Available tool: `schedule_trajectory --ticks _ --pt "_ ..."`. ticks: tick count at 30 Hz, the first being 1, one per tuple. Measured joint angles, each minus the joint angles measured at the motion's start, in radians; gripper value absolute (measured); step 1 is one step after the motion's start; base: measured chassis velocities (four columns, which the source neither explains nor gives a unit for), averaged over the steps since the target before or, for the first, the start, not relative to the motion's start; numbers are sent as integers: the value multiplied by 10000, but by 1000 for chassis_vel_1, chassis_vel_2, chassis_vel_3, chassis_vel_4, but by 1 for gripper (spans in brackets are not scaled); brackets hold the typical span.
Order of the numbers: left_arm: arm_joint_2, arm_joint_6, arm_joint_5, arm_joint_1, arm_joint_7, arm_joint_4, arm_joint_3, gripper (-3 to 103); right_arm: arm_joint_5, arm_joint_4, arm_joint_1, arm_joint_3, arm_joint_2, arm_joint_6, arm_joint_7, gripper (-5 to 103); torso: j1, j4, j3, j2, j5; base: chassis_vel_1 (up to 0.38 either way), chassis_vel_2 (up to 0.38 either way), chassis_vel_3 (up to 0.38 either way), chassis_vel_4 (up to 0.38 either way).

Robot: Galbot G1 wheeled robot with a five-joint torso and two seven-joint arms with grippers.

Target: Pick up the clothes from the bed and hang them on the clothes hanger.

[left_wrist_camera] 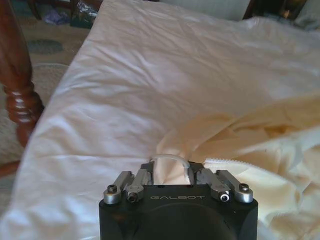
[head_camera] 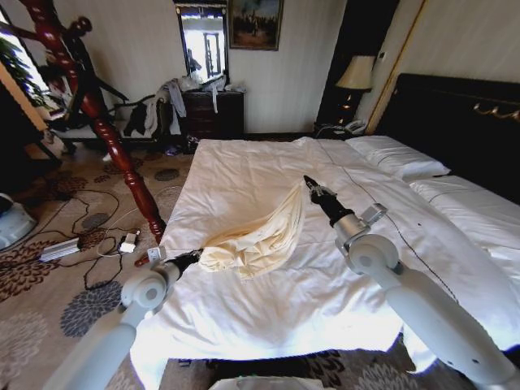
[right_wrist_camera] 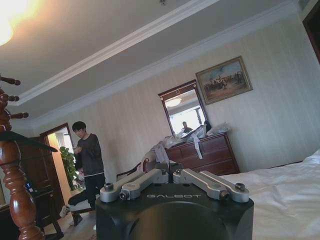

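Both arms fill the foreground of the head view; left gripper (head_camera: pixel 193 258) sits low near the bed's (head_camera: pixel 268 325) left edge, opening on one end of the clothes (head_camera: pixel 258 236); left wrist view shows cream cloth still between the parting fingers (left_wrist_camera: pixel 192 172); right gripper (head_camera: pixel 311 185) is higher, over the middle of the bed, and the other end of the clothes rises to it; fingers closed on that end as far as head view shows; right wrist view shows its linkage (right_wrist_camera: pixel 175 175) folded in and its camera pointing at the far wall, not at the cloth.

Clothes hang stretched between the two grippers, middle sagging and apparently brushing the duvet; so pickup looks partly done, right end held, left gripper letting go of its end, cloth not fully clear of the bed.

Hanger (right_wrist_camera: pixel 27 140) hangs on the wooden stand (head_camera: pixel 97 114) to the robot's left, well apart from the clothes; nothing on it yet; left to do: lift clear, carry over, drape on hanger.
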Motion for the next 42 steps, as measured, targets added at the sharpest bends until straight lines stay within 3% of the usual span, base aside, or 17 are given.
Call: schedule_trajectory --ticks 3,5,7,11,14,16,23,27,29,31,32,33,34,36,37,39,42 --pt "424 133 389 441 -280 -345 -128 53 -33 -12 -11 42 76 2 -1 0 0 -1 0 0 -1 0 0 0 0" --pt "533 146 603 575 -357 -415 -170 53 -35 -12 -11 52 105 2 -1 0 0 -1 0 0 -1 0 0 0 0" --pt "834 228 1063 985 -426 -645 -320 69 -39 -12 -19 75 149 2 3 0 0 0 0 0 -2 0 0 0 0" --pt "1037 561 949 1207 -629 -766 -407 74 -59 -12 -32 75 152 2 6 0 0 -2 0 0 0 0 0 0 0" --pt "1144 1034 -212 1347 -1934 -808 -371 90 -62 55 -44 98 120 -2 30 0 2 0 1 0 0 0 0 0 0" --pt "1009 1070 -761 1443 -2340 -748 -300 98 -54 142 -89 178 46 -7 43 0 1 -1 1 0 -1 0 0 0 0" --pt "659 1086 -1264 1816 -2803 -448 -192 100 -37 282 -397 475 -134 -12 50 0 1 -3 1 0 -1 0 0 0 0" --pt "749 1086 -832 2104 -2943 -323 -213 100 -39 316 -421 543 -88 -11 55 0 1 -1 1 0 0 0 0 0 0" --pt "798 1085 -130 2360 -2931 -267 -232 100 39 325 -321 625 -41 20 55 0 1 -1 1 0 0 0 0 0 0" --pt "801 983 903 2565 -2356 -261 -235 100 183 318 -220 729 -27 83 55 0 1 0 0 0 0 0 0 0 0" --pt "783 551 1759 2700 -1505 -281 -234 100 256 300 -178 793 -26 108 55 0 1 1 1 0 0 0 0 0 0" --pt "783 551 1759 2700 -1505 -281 -234 100 256 300 -178 793 -26 108 55 0 1 1 1 0 0 0 0 0 0" --pt "741 4 2657 2830 -458 -363 -232 100 298 281 -161 851 -39 122 53 0 1 0 1 0 -2 0 0 0 0" --pt "698 -688 3328 2943 442 -496 -193 100 297 276 -183 869 -54 130 47 0 1 -1 0 0 1 0 0 0 0" --pt "698 -688 3328 2943 442 -496 -193 100 297 276 -183 869 -54 130 47 0 1 -1 0 0 1 0 0 0 0" --pt "617 -1926 3807 3084 1632 -763 -23 100 271 343 -285 869 -60 133 43 0 1 -2 1 0 1 0 0 0 0" --pt "436 -3210 4030 3125 2873 -902 292 100 240 407 -368 858 -88 134 41 0 0 -1 0 0 1 0 0 0 0"
